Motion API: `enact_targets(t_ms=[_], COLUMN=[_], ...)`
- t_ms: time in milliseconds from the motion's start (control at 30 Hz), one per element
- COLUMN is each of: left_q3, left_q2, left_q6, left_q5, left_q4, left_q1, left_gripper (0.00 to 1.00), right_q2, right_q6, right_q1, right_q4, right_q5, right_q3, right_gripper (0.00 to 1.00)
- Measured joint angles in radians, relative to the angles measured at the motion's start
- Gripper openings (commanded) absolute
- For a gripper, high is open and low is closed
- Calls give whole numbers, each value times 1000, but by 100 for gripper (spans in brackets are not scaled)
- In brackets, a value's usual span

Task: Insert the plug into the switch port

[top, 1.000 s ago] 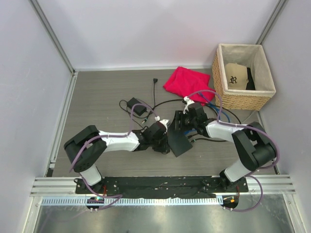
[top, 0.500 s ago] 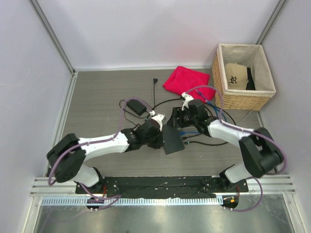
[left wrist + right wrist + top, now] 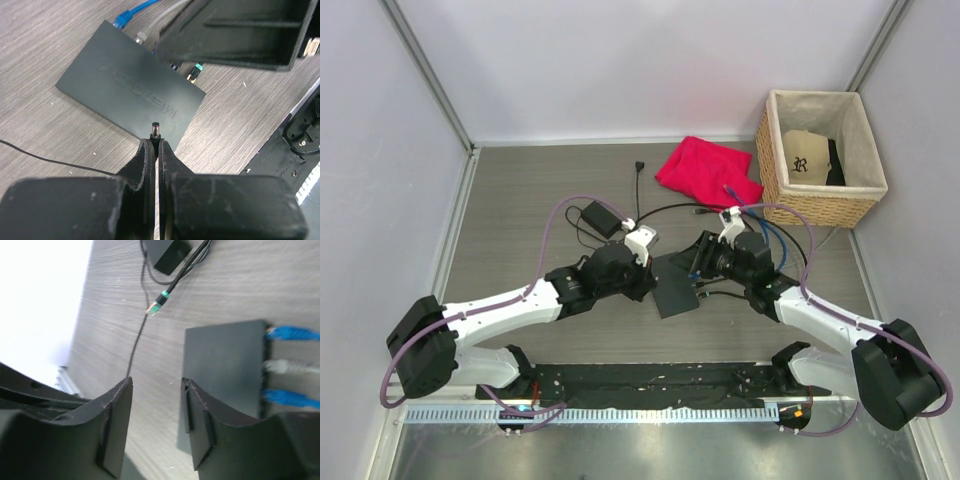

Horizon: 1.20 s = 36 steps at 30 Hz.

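The grey bench is the biggest thing here. At its far right corner stands a woven basket with a cap inside. Next to the basket lies a red cloth.

The switch lies flat on the bench in the middle, between the two arms. It is a thin dark box. Blue cables and a grey one are already stuck into one long edge. A small black power brick sits well apart from it, on the far left side, with its thin black cord across the bench.

The left fingers are squeezed tight on the little round plug. The plug's tip pokes out past them and points at the near side edge of the switch. It is well above that edge and does not touch it. I cannot see the hole it should go into.

The right fingers stand apart with nothing between them. They hang over the switch, near its edge.

I think the job is about half done. The plug is picked up and brought to the switch. What is left is to line it up with its hole and push it in. The right fingers may need to hold the switch so it does not slide.
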Motion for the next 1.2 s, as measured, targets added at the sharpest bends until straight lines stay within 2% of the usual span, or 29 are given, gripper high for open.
enact_targets(t_ms=[333,600,833,1033,1067,1100,1133,1200], left_q3=[1,2,2,2,2,2,2,-3], left_q2=[26,45,45,45,45,47,48,50], left_q6=[23,22,19,12,10,9,6,-3], left_q5=[0,0,-2,-13,-13,-14,-14,-15], left_q4=[25,39,70,80,82,85,88,100], left_q1=[0,0,0,0,0,0,0,0], left_gripper=[0,0,0,0,0,1,4,15], right_q2=[32,86,118,127,128,130,130,130], right_q6=[211,253,271,290,293,299,302,313], right_q1=[45,84,98,111,111,112,112,112], right_q4=[216,288,314,344,356,369,380,391], right_q5=[-50,-53,-48,-39,-39,-37,-32,-23], right_q3=[-72,-87,-109,-122,-124,-127,-133,-142], right_gripper=[46,43,34,15,7,3,1,1])
